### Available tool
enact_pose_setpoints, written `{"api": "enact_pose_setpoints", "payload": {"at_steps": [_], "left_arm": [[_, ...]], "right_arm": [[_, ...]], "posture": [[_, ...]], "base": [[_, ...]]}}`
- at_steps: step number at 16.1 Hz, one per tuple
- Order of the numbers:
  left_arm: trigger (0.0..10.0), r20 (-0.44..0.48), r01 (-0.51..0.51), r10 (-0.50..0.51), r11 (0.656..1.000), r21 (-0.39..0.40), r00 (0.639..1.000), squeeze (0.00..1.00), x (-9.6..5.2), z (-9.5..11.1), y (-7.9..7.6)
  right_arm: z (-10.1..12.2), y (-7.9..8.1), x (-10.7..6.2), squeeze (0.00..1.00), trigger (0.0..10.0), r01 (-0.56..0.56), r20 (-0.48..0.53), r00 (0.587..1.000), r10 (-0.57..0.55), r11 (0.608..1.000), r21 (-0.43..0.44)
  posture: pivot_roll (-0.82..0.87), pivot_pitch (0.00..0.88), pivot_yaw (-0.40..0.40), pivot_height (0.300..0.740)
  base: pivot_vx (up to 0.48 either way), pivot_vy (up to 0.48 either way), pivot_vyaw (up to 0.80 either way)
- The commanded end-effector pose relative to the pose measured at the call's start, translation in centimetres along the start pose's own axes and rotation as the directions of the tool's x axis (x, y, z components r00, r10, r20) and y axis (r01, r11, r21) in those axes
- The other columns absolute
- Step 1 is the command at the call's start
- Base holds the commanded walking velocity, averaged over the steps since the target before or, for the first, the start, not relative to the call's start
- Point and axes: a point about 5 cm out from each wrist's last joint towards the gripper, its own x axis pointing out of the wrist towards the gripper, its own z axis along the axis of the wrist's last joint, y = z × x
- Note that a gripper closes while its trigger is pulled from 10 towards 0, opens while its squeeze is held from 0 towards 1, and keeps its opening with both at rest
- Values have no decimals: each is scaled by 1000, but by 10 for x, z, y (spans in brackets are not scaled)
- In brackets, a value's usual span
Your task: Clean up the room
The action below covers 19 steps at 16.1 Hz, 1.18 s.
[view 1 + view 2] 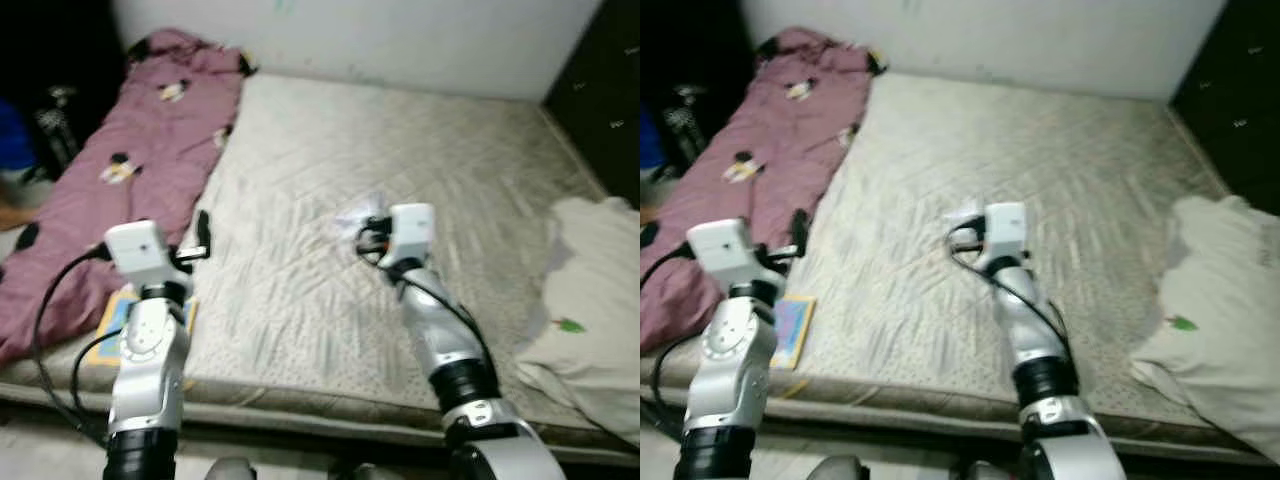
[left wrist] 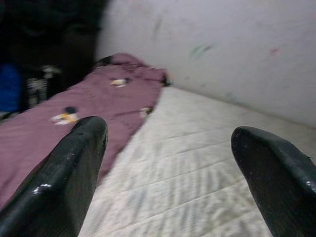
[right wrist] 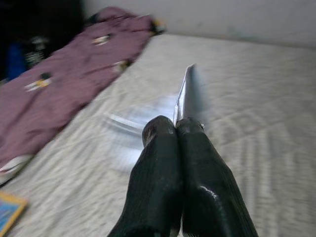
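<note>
The right gripper (image 3: 175, 129) hovers over the middle of the bed (image 1: 450, 170), its fingers (image 3: 158, 163) pressed together on a thin shiny silvery wrapper (image 3: 187, 96). The wrapper sticks out past the fingertips toward the far wall, its long axis roughly in line with the fingers; its lower edge is clear of the mattress. The left gripper (image 2: 168, 148) is raised at the near left, fingers wide apart and empty, beside the purple blanket (image 1: 140, 150) and just beyond a blue book (image 1: 115, 325). So the right arm carries the litter; a white pillow (image 1: 590, 290) lies to its right
</note>
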Motion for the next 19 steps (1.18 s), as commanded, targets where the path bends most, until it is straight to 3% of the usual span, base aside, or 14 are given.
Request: {"api": "enact_pose_setpoints", "payload": {"at_steps": [1, 4, 19], "left_arm": [[10000, -15, 16, -16, 1000, -4, 1000, 0, 0, -2, -3], [10000, -21, 17, -18, 1000, -10, 1000, 0, 1, -3, -5], [10000, -21, 19, -19, 1000, -18, 1000, 0, 2, -3, -5]], "right_arm": [[4, -7, 2, 0, 10000, 19, 2, 1000, -19, 1000, -2], [5, -7, 2, 0, 10000, 15, 8, 1000, -15, 1000, -6], [8, -2, 4, 0, 10000, -44, 37, 998, 45, 999, -25]], "posture": [[113, 0, -17, 740], [110, 0, -18, 740], [106, 0, -20, 740]], "base": [[0, 480, -800], [0, 480, -685], [0, 480, 0]]}}
